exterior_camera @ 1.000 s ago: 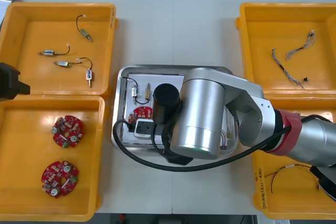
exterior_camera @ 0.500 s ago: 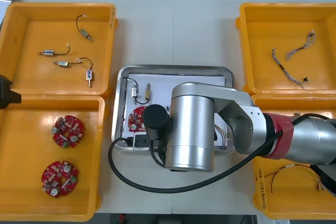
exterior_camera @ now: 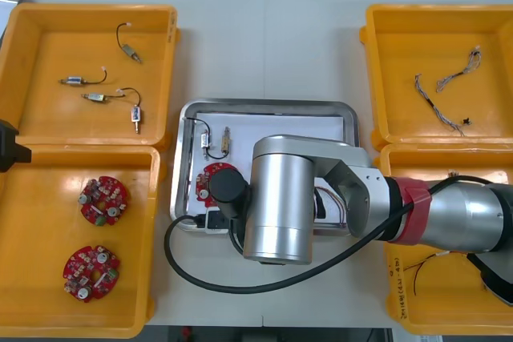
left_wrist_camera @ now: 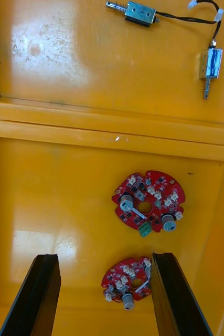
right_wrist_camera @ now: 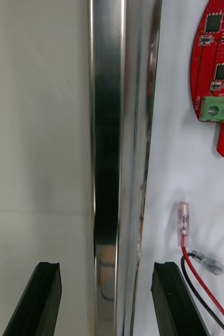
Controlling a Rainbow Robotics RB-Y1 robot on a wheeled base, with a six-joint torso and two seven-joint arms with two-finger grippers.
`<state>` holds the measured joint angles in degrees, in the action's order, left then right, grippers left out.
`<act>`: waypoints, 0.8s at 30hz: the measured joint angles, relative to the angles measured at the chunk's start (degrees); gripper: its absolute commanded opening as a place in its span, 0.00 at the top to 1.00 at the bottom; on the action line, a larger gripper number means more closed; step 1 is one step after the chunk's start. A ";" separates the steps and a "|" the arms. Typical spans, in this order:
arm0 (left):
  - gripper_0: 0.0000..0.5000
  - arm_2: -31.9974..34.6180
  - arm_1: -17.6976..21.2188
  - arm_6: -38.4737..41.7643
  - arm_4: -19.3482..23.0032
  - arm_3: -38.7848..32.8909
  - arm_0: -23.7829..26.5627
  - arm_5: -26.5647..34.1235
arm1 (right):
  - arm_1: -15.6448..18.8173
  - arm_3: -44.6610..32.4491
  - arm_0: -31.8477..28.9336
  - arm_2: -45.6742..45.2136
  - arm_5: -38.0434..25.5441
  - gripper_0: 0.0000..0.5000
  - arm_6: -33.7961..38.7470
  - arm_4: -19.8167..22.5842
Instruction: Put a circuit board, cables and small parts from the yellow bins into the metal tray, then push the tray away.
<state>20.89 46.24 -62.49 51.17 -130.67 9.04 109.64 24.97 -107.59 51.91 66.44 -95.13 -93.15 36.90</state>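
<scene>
The metal tray [exterior_camera: 264, 106], white inside, lies at the table's middle. It holds a red circuit board [exterior_camera: 210, 179], small metal parts [exterior_camera: 212, 138] and cables. My right arm [exterior_camera: 280, 198] reaches across it. The right gripper [right_wrist_camera: 106, 302] is open, its fingers [right_wrist_camera: 38, 299] standing either side of the tray's shiny rim [right_wrist_camera: 109, 131], one outside on the table and one inside. Beyond the inner finger lie a red and black cable [right_wrist_camera: 184, 233] and the circuit board [right_wrist_camera: 222, 79]. My left gripper [left_wrist_camera: 105, 299] hangs open above the near left bin [left_wrist_camera: 49, 199], over two circuit boards [left_wrist_camera: 148, 202].
The far left yellow bin [exterior_camera: 48, 15] holds several small metal parts [exterior_camera: 96, 98]. The near left bin holds two circuit boards [exterior_camera: 103, 199]. Twisted cables [exterior_camera: 449, 94] lie in the far right bin, and a black cable [exterior_camera: 425, 266] in the near right one.
My right arm has drawn back across the tray, bringing its gripper to the tray's near rim. The left gripper has shifted slightly toward the left edge.
</scene>
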 measured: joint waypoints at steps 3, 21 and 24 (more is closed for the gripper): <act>0.00 -0.28 0.01 0.00 0.00 0.00 -0.59 0.00 | -0.91 1.27 0.01 0.16 0.43 0.00 0.00 -0.52; 0.00 -0.34 0.02 0.00 0.00 0.00 -0.99 0.00 | -1.32 1.91 0.03 1.80 0.92 0.19 0.00 -2.34; 0.00 -0.34 0.02 0.00 0.00 0.00 -0.99 0.00 | -1.32 1.91 0.03 1.81 0.95 0.81 0.00 -2.34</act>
<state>20.55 46.26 -62.49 51.17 -130.67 8.05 109.64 23.65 -105.67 51.94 68.25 -94.18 -93.15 34.56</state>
